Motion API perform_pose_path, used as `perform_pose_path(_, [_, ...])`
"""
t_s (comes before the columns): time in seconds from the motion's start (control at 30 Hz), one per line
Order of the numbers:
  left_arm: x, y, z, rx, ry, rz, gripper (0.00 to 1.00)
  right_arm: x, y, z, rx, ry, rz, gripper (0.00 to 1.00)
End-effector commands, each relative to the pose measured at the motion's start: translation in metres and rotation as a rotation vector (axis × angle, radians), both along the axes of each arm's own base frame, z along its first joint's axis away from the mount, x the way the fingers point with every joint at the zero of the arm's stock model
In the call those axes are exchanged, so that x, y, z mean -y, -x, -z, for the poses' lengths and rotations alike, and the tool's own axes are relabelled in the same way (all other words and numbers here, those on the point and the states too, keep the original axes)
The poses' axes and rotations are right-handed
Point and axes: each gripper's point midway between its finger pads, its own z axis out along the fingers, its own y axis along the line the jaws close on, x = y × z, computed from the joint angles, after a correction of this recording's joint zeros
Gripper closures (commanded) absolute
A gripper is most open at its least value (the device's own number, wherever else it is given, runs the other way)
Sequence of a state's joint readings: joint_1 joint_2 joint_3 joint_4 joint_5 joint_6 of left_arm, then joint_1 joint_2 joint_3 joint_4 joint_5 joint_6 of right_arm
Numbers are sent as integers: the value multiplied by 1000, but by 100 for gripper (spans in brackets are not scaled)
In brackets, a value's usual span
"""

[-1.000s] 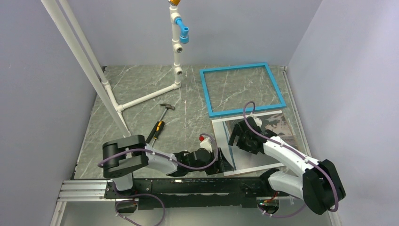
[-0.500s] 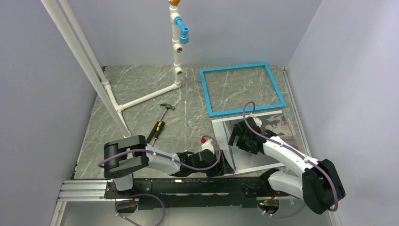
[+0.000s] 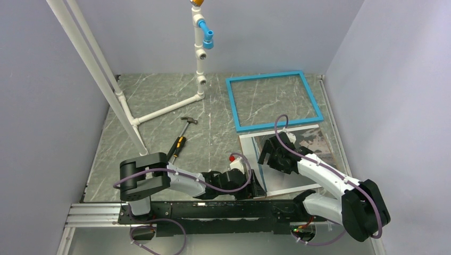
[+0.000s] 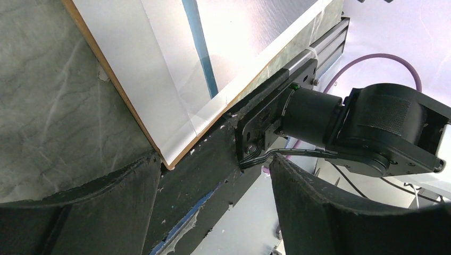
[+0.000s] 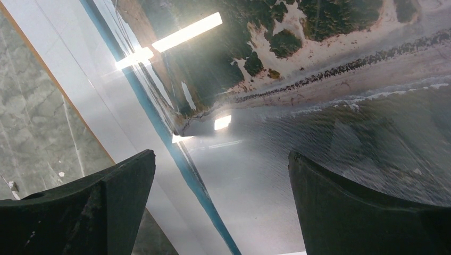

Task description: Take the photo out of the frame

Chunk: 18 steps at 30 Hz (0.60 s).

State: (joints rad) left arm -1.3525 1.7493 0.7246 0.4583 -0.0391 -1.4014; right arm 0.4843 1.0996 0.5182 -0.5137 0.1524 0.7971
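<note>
The turquoise frame [image 3: 266, 76] lies flat at the back right, and the marble table shows through it. The photo [image 3: 316, 142], glossy with a white border, lies just in front of the frame on a thin brown board. My right gripper [image 3: 270, 158] hovers open over the photo's left part, and the glossy picture [image 5: 319, 106] fills the space between its fingers [image 5: 80, 212]. My left gripper [image 3: 254, 185] is open and low at the photo's near-left corner. In the left wrist view that corner [image 4: 167, 162] sits right at the left fingertip [image 4: 143, 170], with nothing between the jaws [image 4: 213, 170].
A hammer [image 3: 181, 139] lies left of centre. A white pipe stand [image 3: 199, 58] rises at the back and slanted white pipes [image 3: 101, 74] cross the left side. The arms' black base rail [image 4: 202, 186] runs just in front of the photo's near edge. Walls close in on both sides.
My left gripper has crept a little to the right, closer to the photo's near-left corner. The right arm and the photo have not moved.
</note>
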Motion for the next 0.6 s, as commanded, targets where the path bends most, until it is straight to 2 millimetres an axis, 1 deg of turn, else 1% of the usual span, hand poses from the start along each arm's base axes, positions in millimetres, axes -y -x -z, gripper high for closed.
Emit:
perform_pose_path(0.0, [20,-2,-32,47,96,17,22,-1,-7,-3,29,-4,21,4])
perform_pose_path(0.23, [19,-7,-41,97,80,20,22,-1,-7,-1,26,-7,22,4])
perform_pose_path(0.43, [21,-7,-42,120,48,40,22,-2,-7,-3,30,-9,22,4])
perform_pose_path(0.57, [23,-7,-41,135,-17,69,22,-2,-7,-2,29,-10,22,5])
